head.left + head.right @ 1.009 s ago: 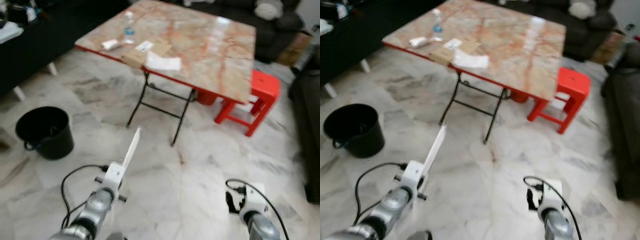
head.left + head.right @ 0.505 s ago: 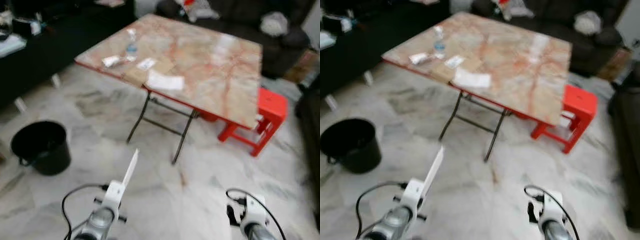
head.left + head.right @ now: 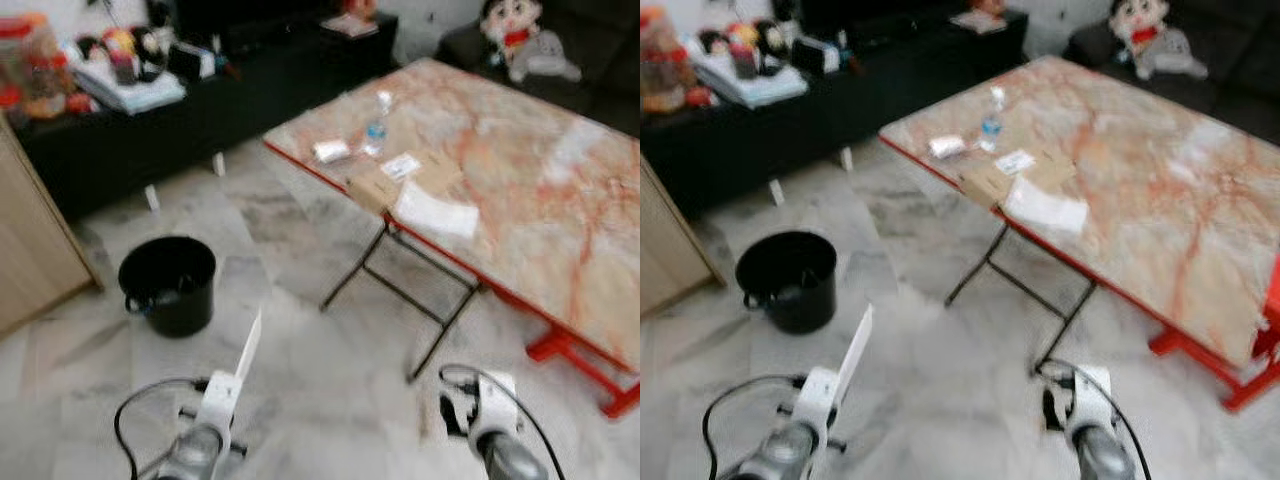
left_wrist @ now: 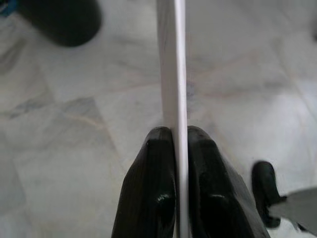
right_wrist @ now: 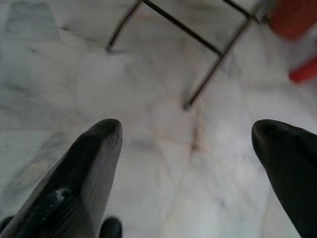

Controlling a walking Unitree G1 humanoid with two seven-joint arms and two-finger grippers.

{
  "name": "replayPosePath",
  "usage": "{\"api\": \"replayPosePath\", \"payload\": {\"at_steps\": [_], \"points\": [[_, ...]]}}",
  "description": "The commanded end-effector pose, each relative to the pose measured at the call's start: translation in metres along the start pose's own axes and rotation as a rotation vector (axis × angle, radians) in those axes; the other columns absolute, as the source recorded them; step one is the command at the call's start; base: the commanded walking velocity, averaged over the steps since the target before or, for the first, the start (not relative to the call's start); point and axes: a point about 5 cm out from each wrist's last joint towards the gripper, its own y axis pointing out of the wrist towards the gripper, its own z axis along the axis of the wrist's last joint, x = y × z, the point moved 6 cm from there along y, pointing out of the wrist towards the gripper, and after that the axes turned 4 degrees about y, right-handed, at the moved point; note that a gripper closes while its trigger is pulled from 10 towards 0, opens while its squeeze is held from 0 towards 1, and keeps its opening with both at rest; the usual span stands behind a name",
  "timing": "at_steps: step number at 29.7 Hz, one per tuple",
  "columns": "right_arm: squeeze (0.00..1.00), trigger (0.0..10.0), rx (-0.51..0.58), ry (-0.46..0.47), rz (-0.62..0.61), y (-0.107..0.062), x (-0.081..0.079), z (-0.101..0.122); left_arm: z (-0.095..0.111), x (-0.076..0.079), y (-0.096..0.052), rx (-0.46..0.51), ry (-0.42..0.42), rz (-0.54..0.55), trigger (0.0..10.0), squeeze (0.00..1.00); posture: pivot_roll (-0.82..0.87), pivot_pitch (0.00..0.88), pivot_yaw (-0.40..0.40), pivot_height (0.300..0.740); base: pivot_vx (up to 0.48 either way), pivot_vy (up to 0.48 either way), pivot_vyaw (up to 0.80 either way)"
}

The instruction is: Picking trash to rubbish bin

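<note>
Fingers (image 4: 158,188) of the left gripper (image 4: 180,148) pinch a thin white flat card (image 3: 247,347) edge-on, well above the grey marble floor (image 3: 330,370). Ahead and to the left stands the round black plastic bucket (image 3: 167,284), apart from it. Right gripper (image 5: 185,134) fingers are spread wide near the marble-topped folding bench (image 3: 520,180).

Silver arms end in white wrist blocks with looping black cables and glossy black jaws.
</note>
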Motion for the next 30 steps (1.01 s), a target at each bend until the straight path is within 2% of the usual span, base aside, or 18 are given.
{"api": "replayPosePath", "payload": {"at_steps": [1,11,18,21,27,30], "points": [[0.0,10.0,0.012,-0.014,0.033,0.002,-0.011,0.005,-0.01,-0.007,-0.002,-0.031,-0.013,0.019,10.0,0.0,0.06,0.117,-0.16,0.74,0.379,0.0,0.8],[0.0,10.0,0.017,-0.007,0.042,0.003,-0.013,0.006,-0.009,-0.007,-0.002,-0.027,-0.017,0.024,10.0,0.0,0.07,0.135,-0.162,0.74,0.376,0.0,0.8],[0.0,10.0,0.035,-0.003,0.054,0.004,-0.014,0.013,-0.009,-0.008,-0.002,-0.027,-0.017,0.027,10.0,0.0,0.07,0.142,-0.162,0.74,0.377,0.0,0.53],[0.0,10.0,0.042,0.026,0.07,0.005,-0.017,0.016,-0.008,-0.009,-0.001,-0.024,-0.018,0.029,10.0,0.0,0.07,0.143,-0.161,0.74,0.371,0.0,0.0],[0.0,10.0,0.065,-0.018,0.113,0.007,-0.027,0.028,-0.006,-0.011,-0.001,-0.018,-0.021,0.038,10.0,0.0,0.06,0.148,-0.16,0.74,0.372,0.0,0.0],[0.0,10.0,0.083,-0.005,0.128,0.008,-0.029,0.033,-0.005,-0.011,-0.001,-0.015,-0.021,0.038,10.0,0.0,0.06,0.15,-0.16,0.74,0.372,0.0,0.0]]}}
